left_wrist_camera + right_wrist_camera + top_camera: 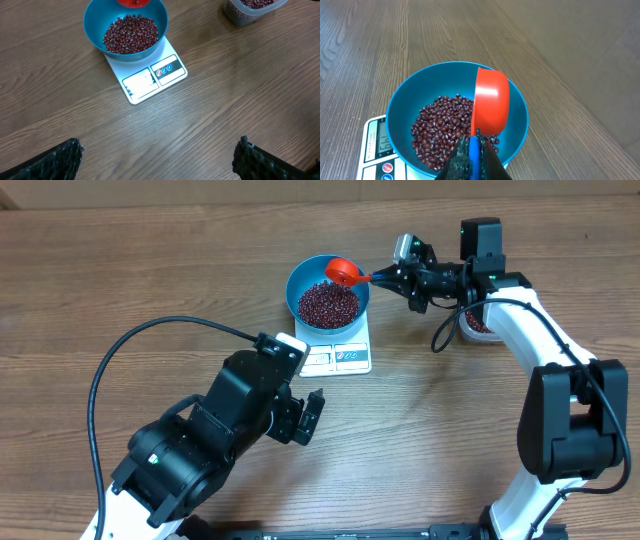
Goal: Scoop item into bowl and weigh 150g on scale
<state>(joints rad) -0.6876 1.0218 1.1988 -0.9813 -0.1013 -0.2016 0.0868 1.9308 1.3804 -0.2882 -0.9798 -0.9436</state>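
One blue bowl (pixel 295 283) of beans (pixel 328 304) sat on one scale (pixel 352 358). The right gripper (pixel 388 277) was clamped on one orange scoop (pixel 345 272) at the bowl's 1 o'clock. The left gripper (pixel 160 157) stood wide apart. The left wrist view showed one clear container (pixel 237 15); the right wrist view did not.

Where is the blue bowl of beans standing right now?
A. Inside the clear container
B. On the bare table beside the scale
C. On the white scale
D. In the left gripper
C: the blue bowl sits on the white scale, whose display end sticks out from under it.
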